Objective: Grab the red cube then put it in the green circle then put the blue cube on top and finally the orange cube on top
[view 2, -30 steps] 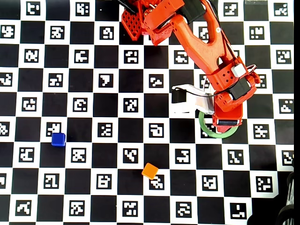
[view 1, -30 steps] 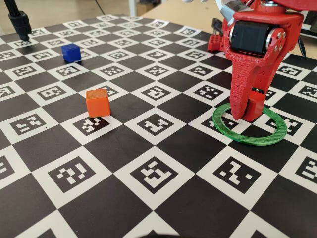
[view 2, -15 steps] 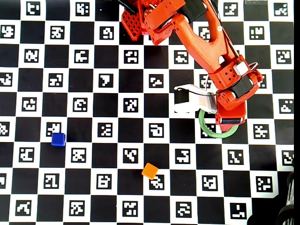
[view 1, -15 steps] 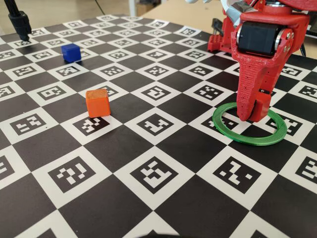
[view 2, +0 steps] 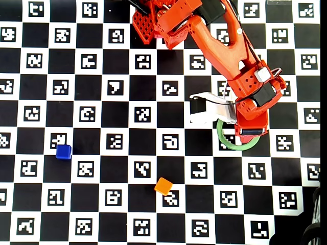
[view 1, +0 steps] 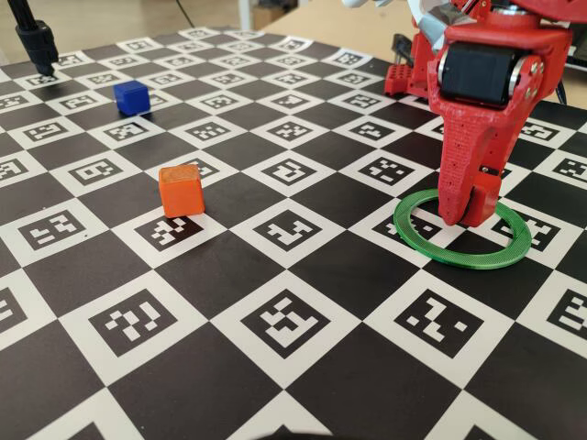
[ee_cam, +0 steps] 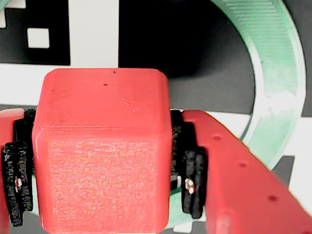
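The wrist view is filled by the red cube (ee_cam: 102, 146), and my gripper (ee_cam: 102, 187) is shut on it, with black pads (ee_cam: 190, 183) pressed against both of its sides. In the fixed view my gripper (view 1: 463, 215) points straight down inside the green circle (view 1: 459, 261), close to the board; the cube cannot be told apart from the red fingers there. Part of the green circle (ee_cam: 273, 73) curves past on the right of the wrist view. The blue cube (view 1: 132, 96) sits far back on the left. The orange cube (view 1: 181, 190) stands at mid-left. From overhead, the arm covers part of the green circle (view 2: 220, 133).
The board is a black-and-white checker of printed markers. A black stand post (view 1: 37, 41) rises at the back left corner. The red arm base (view 2: 163, 20) sits at the top edge in the overhead view, and a white bracket (view 2: 209, 107) sticks out of the wrist.
The gripper has shifted slightly right and toward the ring's right side while holding the red cube. In the last half second it barely moved. Blue and orange cubes stayed put.
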Robot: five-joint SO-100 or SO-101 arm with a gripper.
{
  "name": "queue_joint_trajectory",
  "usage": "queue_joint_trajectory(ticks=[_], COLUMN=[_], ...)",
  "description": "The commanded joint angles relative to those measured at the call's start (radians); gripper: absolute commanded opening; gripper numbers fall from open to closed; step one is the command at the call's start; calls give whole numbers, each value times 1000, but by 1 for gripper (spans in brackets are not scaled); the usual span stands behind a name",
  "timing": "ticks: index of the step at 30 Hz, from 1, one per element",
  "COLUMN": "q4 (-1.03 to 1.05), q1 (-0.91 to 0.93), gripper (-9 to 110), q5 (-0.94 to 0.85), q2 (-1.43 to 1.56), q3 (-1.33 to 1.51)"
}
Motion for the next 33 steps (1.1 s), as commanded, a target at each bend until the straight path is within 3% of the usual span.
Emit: queue_joint_trajectory(ticks=[1, 33], q4=[-12, -3], q1=[15, 20], gripper=[2, 7], q5=[8, 67], q2=[25, -3], q3=[-8, -8])
